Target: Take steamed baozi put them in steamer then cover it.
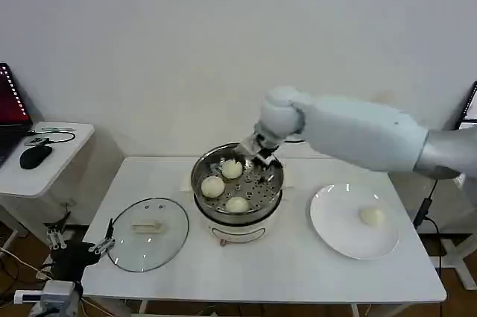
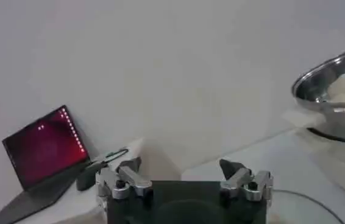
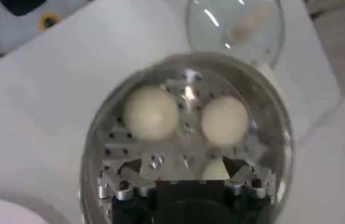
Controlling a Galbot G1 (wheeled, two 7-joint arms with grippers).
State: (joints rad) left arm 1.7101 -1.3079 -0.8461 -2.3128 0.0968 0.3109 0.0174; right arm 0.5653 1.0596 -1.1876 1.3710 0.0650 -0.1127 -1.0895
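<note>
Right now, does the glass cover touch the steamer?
Apart. In the head view the cover lies flat on the table, with bare white tabletop plainly showing between its rim and the steamer.

Three buns in the steamer, one on the plate, lid off.

The shiny perforated steamer point(image 1: 237, 183) on its white base holds three cream-white baozi point(image 1: 213, 186); a fourth baozi point(image 1: 372, 216) lies on the plate point(image 1: 335, 231) (well apart). The glass lid point(image 1: 147, 233) lies flat just beside the steamer, beige handle up.
</note>
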